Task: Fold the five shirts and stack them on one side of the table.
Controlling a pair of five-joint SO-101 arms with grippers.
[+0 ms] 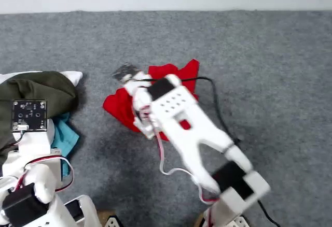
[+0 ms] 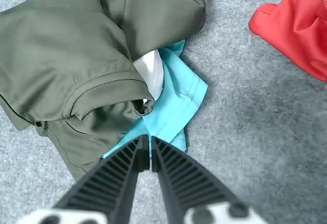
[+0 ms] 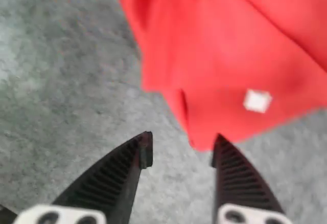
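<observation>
Right wrist view shows white tag on red shirt.

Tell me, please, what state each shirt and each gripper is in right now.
Olive shirt: loosely folded, topping the pile.
White shirt: mostly hidden beneath it.
Teal shirt: beneath olive shirt, edge protruding.
Red shirt: bunched, lying apart.
Left gripper: shut, empty.
Right gripper: open, empty.
</observation>
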